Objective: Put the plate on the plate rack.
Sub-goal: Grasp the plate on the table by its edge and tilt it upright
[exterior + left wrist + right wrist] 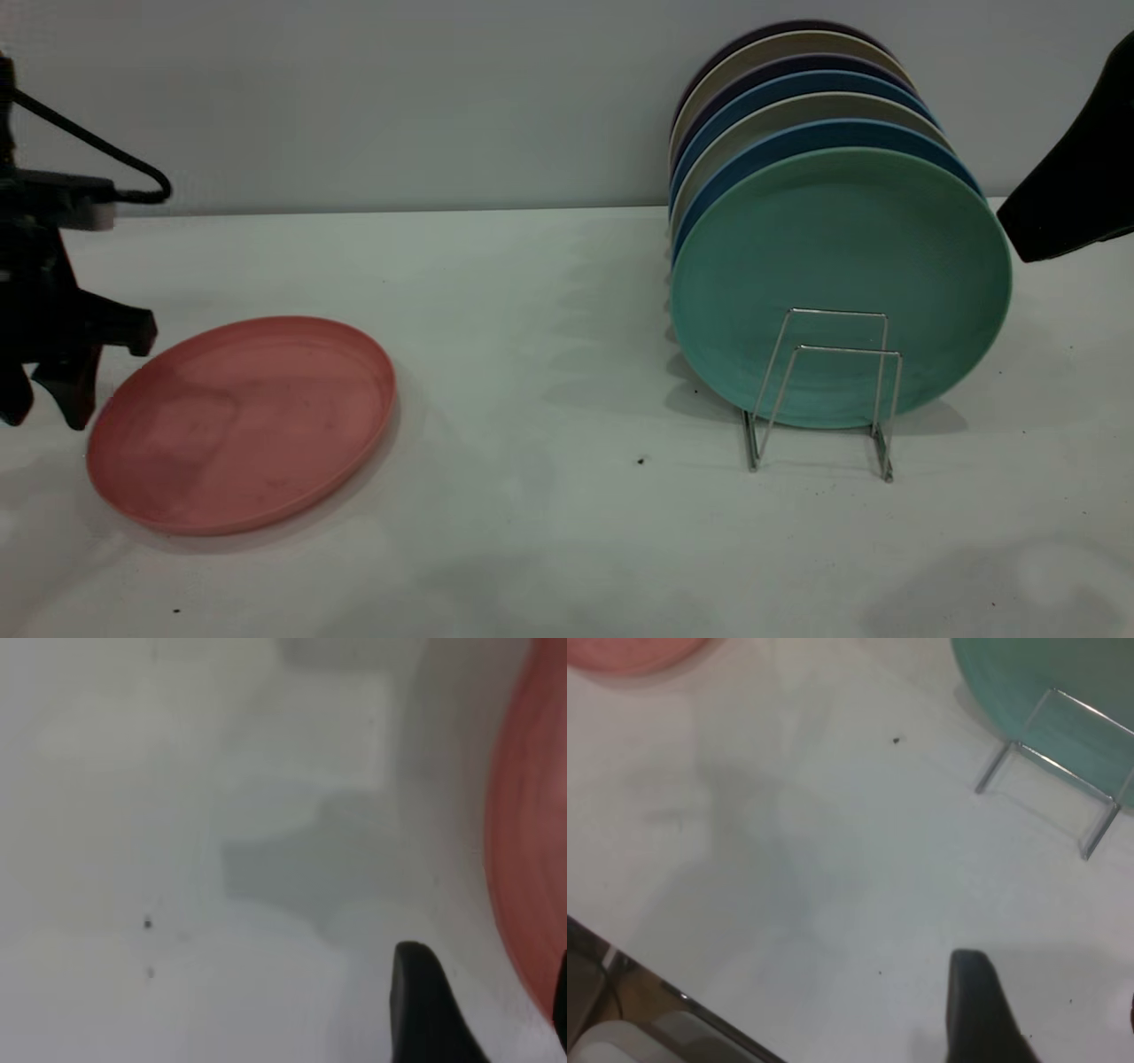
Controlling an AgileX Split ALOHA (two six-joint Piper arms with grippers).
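The salmon-pink plate (241, 424) lies flat on the white table at the left; its rim also shows in the left wrist view (532, 842) and in the right wrist view (629, 651). My left gripper (44, 403) is open and empty, low over the table just beside the plate's left edge; in the left wrist view (492, 1001) the plate's rim lies between the two fingers. The silver wire plate rack (828, 390) stands at the right, its front loops free. My right gripper (1054, 1019) is open and empty; its arm (1076, 177) hangs high to the right of the rack.
The rack holds several upright plates, a mint-green plate (842, 266) foremost, with blue and beige ones behind. The rack's front loops show in the right wrist view (1054, 762). The table's front edge (656, 979) shows there too. A wall runs behind the table.
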